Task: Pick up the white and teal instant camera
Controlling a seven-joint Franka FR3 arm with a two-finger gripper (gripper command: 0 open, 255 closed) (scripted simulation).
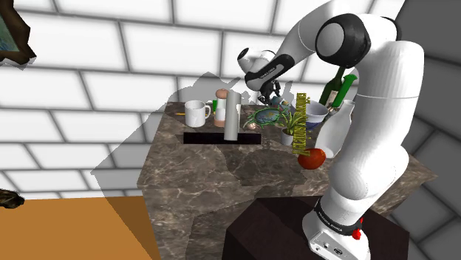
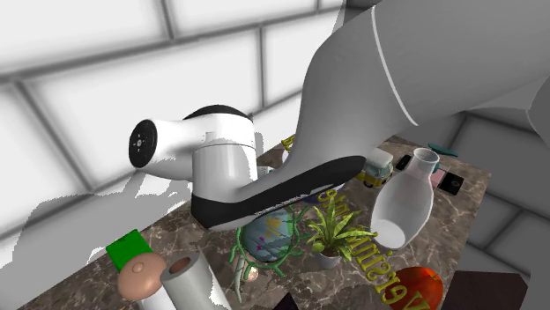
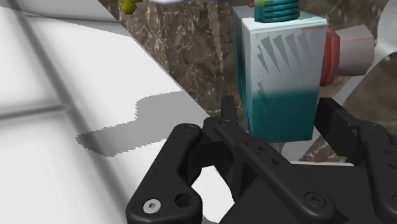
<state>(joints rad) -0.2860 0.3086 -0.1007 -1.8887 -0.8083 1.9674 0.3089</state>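
**A:** Where does the instant camera (image 3: 280, 76) sit?

**B:** In the wrist view it sits between the two black fingers (image 3: 337, 127) of the gripper (image 3: 277, 111). Its body is white at the far end and shades to teal at the end nearer the gripper. A ribbed teal part projects from the far end. The marbled tabletop (image 3: 191, 38) lies behind it, a red object (image 3: 343, 57) is just beside it, and the white tiled wall (image 3: 63, 63) is close on the other side.

**A:** Is it grasped?

**B:** No. The fingers are spread and flank it closely. A thin strip of background shows between one finger and the camera's side, so the gripper is released.

**A:** What does the shoulder view add?

**B:** It gives the layout. The arm (image 1: 369, 111) reaches from its stand to the rear of the tabletop, and the gripper hangs there against the wall. A white mug (image 1: 196, 113) and a grey cylinder (image 1: 232, 117) stand towards that view's left. A potted plant (image 1: 288, 122), a white vase (image 1: 334, 129) and a red ball (image 1: 312, 157) stand nearer the stand.

**A:** And the second exterior view?

**B:** There the arm crosses the foreground. Beneath it stands a globe (image 2: 269, 231) in a green frame, just beside the potted plant.
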